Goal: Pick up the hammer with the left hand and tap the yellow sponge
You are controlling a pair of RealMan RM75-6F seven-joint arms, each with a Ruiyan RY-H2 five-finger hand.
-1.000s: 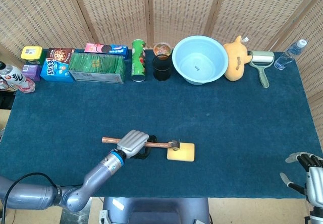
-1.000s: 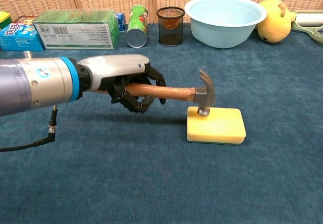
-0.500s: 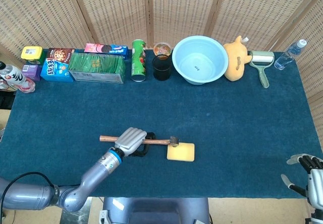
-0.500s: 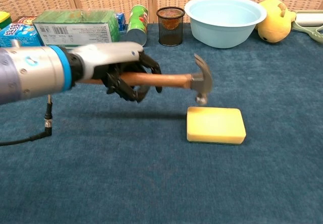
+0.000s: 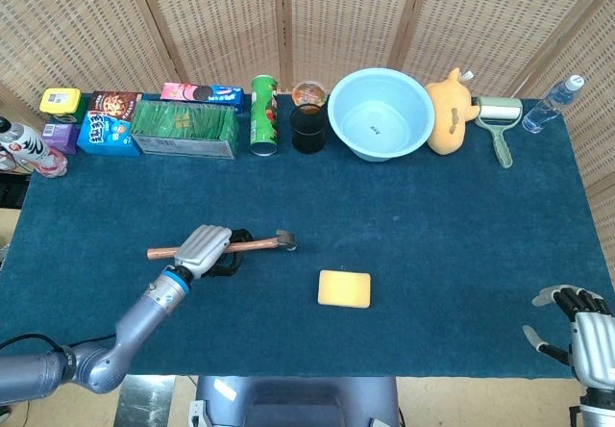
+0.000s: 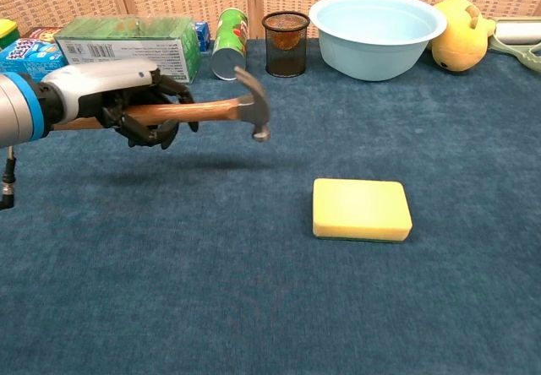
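My left hand (image 5: pixel 205 248) (image 6: pixel 127 96) grips the wooden handle of the hammer (image 5: pixel 255 244) (image 6: pixel 215 110), holding it level above the blue cloth. Its metal head (image 6: pixel 254 105) hangs well to the left of the yellow sponge (image 5: pixel 344 288) (image 6: pixel 361 209), clear of it. The sponge lies flat on the cloth near the front edge, untouched. My right hand (image 5: pixel 584 329) shows at the bottom right corner of the head view, fingers spread, holding nothing, its fingers over the table's front right corner.
Along the back edge stand a green box (image 5: pixel 184 129), snack boxes (image 5: pixel 108 122), a green can (image 5: pixel 263 114), a black mesh cup (image 5: pixel 309 127), a light blue bowl (image 5: pixel 413 129), a yellow plush toy (image 5: pixel 449 110), a lint roller (image 5: pixel 500 121) and a water bottle (image 5: pixel 551 104).
The left hand lifted the hammer head off the sponge, then carried the hammer leftward and away from it. The right hand stayed put.
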